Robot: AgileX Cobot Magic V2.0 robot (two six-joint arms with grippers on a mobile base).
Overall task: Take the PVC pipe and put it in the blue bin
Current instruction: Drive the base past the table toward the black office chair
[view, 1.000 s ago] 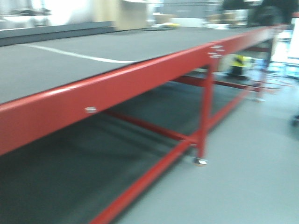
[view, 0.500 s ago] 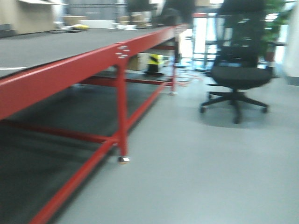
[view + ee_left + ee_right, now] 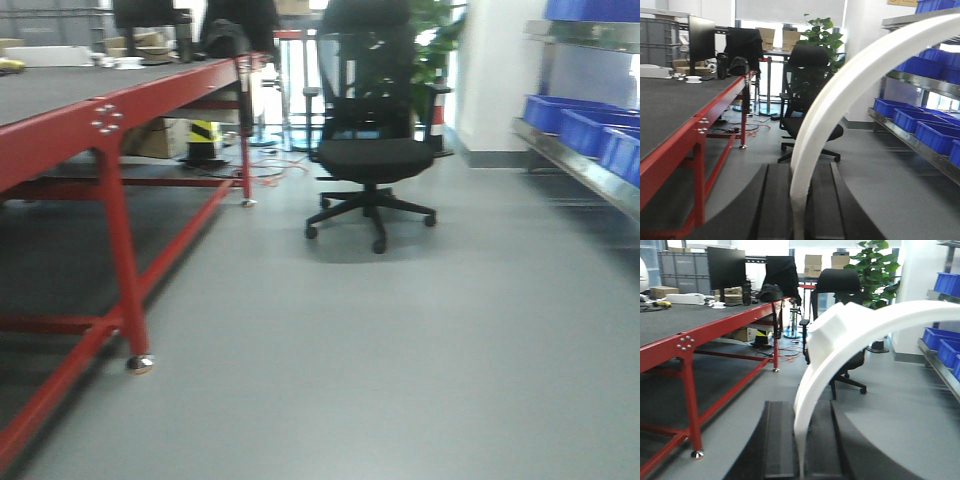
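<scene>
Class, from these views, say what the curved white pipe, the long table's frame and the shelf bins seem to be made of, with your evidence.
Curved pipe: likely plastic, PVC-like; white and smooth, with a dull sheen.
Table frame: probably painted metal; red and glossy, with a bolted joint.
Bins: probably moulded plastic; uniform blue, though blurred.

Grey floor (image 3: 420,380) carries a red-framed table (image 3: 150,95) w/ dark top at left, black office chair (image 3: 372,160) mid-room, metal shelf (image 3: 580,168) at right holding blue bins (image 3: 585,130). Table's far end: monitor (image 3: 726,267), black bag (image 3: 771,292), white bits (image 3: 685,298). Under it, on floor: cardboard box (image 3: 155,138) & orange cables (image 3: 272,165)
</scene>
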